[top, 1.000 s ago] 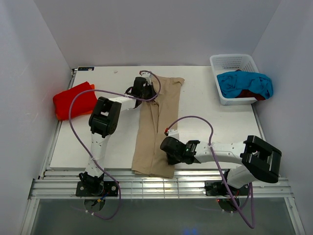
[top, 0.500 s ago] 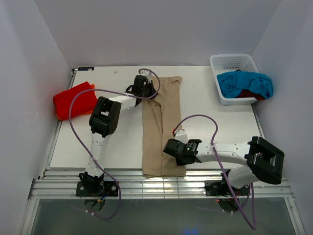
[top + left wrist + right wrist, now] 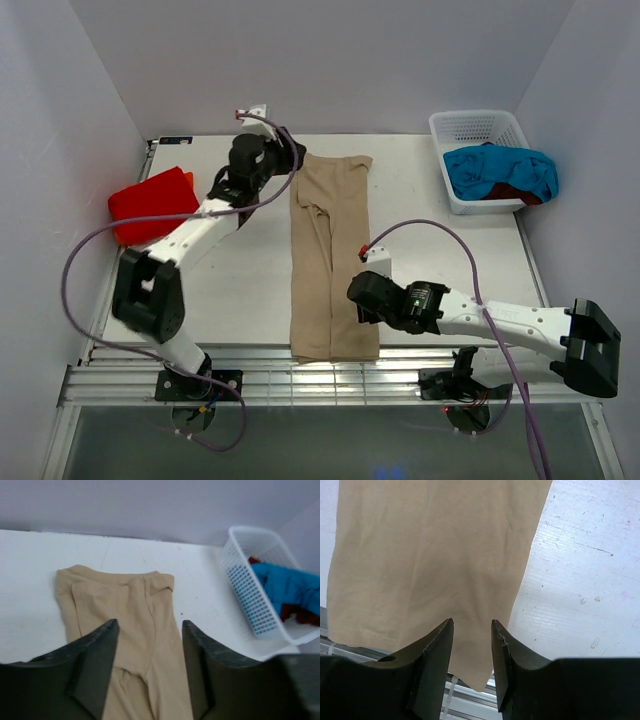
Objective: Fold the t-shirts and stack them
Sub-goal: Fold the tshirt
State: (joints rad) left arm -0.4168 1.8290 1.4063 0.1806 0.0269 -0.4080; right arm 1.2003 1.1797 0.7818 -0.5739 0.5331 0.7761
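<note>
On tabletop centre, tan shirt lies as long folded strip. Likely soft, light, limp; best pinched at hem corners. Left hand near far end, right hand over hem: both parted, empty.

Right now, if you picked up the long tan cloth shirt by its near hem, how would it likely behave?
The long tan cloth shirt would probably sag and unfold, since it lies flat with soft creases. It looks light, a thin layer on the white table. Pushed, it would likely bunch rather than slide.
</note>
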